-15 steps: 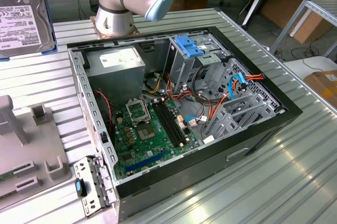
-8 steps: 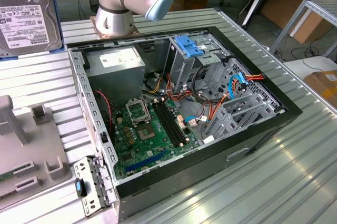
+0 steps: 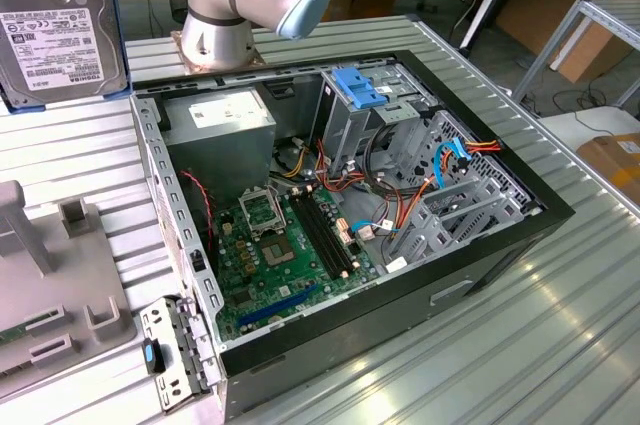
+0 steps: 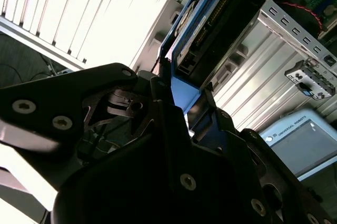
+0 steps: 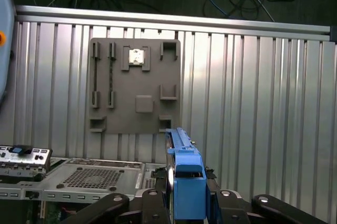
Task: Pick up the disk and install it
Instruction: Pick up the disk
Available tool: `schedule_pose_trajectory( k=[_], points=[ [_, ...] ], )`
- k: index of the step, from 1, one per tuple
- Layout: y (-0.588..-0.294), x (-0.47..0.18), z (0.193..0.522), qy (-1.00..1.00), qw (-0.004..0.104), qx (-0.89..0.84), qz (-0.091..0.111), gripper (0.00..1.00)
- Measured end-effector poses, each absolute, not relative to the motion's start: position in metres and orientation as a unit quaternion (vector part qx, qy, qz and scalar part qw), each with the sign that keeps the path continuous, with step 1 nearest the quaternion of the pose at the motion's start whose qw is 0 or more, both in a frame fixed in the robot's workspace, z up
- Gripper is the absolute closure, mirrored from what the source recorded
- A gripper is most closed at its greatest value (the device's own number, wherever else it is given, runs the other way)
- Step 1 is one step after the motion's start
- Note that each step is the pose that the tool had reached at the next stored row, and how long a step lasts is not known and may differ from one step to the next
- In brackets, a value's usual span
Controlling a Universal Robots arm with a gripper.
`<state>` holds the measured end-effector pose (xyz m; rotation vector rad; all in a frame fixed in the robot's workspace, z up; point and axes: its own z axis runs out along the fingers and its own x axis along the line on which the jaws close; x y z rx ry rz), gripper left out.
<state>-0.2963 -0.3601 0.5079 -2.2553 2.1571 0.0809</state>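
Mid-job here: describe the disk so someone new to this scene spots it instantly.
From the open computer case on the ribbed table, look to the exterior view's upper left: the disk is there, clamped in the end effector. It is a flat grey-metal slab with a white label and blue frame, unlike the bulkier grey power-supply box inside the case.

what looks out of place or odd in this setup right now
Nothing looks spilled or broken. The one thing away from its place is the flat grey-metal disk with a white label and blue plastic frame: it is held up off the table, clamped edge-on in the gripper, outside the open black computer case.
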Motion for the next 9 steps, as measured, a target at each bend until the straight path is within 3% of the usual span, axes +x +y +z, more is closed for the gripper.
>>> schedule_pose_trajectory(
  k=[9],
  points=[
    [-0.360, -0.279, 0.508, 0.691, 0.010, -0.722, 0.026, 0.64]
  ],
)
